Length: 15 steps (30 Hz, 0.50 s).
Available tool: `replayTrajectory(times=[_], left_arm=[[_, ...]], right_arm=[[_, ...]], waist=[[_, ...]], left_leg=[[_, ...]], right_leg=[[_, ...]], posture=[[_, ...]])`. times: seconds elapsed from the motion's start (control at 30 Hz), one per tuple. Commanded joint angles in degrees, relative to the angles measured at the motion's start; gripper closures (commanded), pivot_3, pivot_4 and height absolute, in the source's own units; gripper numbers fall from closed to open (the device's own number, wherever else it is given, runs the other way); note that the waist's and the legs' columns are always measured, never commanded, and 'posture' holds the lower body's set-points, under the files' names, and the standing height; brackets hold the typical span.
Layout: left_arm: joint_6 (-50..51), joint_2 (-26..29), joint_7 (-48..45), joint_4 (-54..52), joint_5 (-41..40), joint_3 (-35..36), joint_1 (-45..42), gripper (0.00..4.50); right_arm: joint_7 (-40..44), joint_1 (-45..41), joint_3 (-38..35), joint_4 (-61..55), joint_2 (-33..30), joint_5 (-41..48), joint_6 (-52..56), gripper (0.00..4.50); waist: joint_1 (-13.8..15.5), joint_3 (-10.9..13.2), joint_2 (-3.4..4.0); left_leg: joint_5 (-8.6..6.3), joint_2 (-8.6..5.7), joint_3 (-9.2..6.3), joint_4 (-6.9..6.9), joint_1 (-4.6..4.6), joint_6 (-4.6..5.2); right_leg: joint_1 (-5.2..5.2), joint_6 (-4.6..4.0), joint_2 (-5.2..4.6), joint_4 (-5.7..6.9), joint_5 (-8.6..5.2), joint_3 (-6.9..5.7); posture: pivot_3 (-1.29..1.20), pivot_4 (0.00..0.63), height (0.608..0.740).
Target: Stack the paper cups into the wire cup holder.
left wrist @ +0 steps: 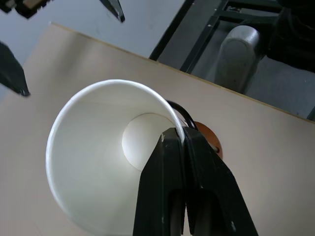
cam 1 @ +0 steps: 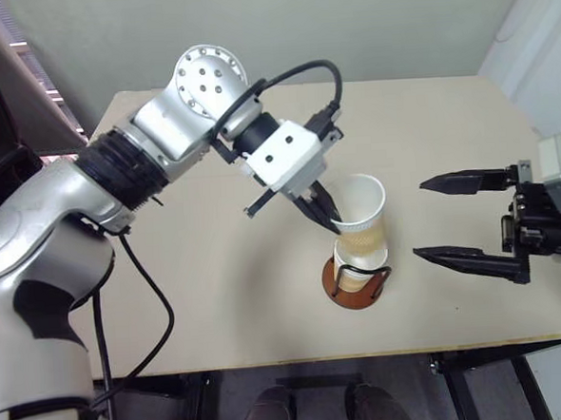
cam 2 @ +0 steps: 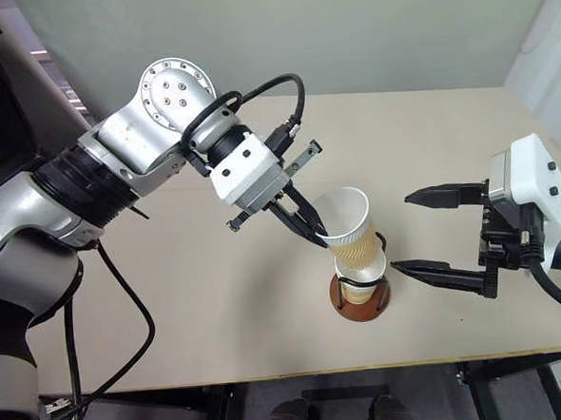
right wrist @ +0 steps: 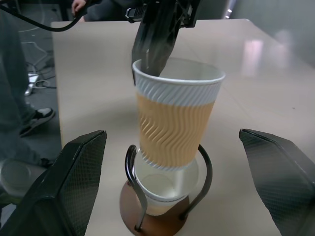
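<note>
A tan ribbed paper cup point(cam 1: 362, 226) with a white rim hangs tilted over the wire cup holder point(cam 1: 357, 289) near the table's front edge. My left gripper point(cam 1: 327, 215) is shut on its rim, one finger inside point(left wrist: 162, 182) and one outside. The cup's bottom sits at the mouth of another paper cup point(right wrist: 160, 192) that stands between the holder's black wire loops point(right wrist: 132, 172) on the rust-brown base point(right wrist: 152, 225). Just right of the holder my right gripper point(cam 1: 419, 219) is open, its fingers point(right wrist: 74, 182) pointing towards the cups without touching them.
The beige table point(cam 1: 219, 299) ends close in front of the holder. A black cable point(cam 1: 143, 304) hangs from my left arm over the front edge. Beyond the table's front edge stands a person point(right wrist: 15, 73).
</note>
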Motion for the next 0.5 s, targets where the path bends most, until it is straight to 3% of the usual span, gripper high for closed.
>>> replayTrajectory(times=[0.03,0.23,0.33,0.5], left_arm=[[-3.3,-0.2,-2.0,-0.1,-0.3,-2.1,-1.2,4.45],[-4.9,-3.4,-2.0,4.2,2.7,-3.2,-1.2,4.45],[-5.5,-4.1,-2.0,5.1,3.4,-3.3,-1.0,3.85],[-5.8,-4.1,-2.0,4.9,3.6,-3.3,-0.7,2.06]], right_arm=[[-1.2,1.2,-4.5,-2.2,-0.4,1.6,0.6,0.0],[-2.2,2.4,-6.3,-3.0,-0.5,2.7,1.2,0.0],[-2.7,2.5,-6.1,-3.1,-0.5,2.7,1.2,0.0],[-3.4,2.0,-4.7,-3.1,-0.5,2.7,0.8,0.0]], waist=[[-0.1,0.0,0.02],[0.0,0.0,0.02],[0.0,0.0,0.02],[0.0,0.0,0.02]], left_leg=[[-0.01,0.0,0.01,0.0,0.01,-0.02],[-0.07,0.02,0.05,0.01,-0.02,-0.15],[-0.12,0.04,0.07,0.0,-0.04,-0.18],[-0.19,0.03,0.09,-0.01,-0.06,-0.17]], right_leg=[[0.0,0.0,0.0,0.0,0.0,0.0],[-0.01,0.03,0.04,-0.05,-0.03,0.0],[-0.02,0.06,0.03,-0.07,-0.05,0.03],[-0.03,0.11,0.05,-0.12,-0.09,0.04]], posture=[[0.0,0.15,0.74],[0.0,0.15,0.74],[0.0,0.15,0.74],[0.0,0.15,0.74]])
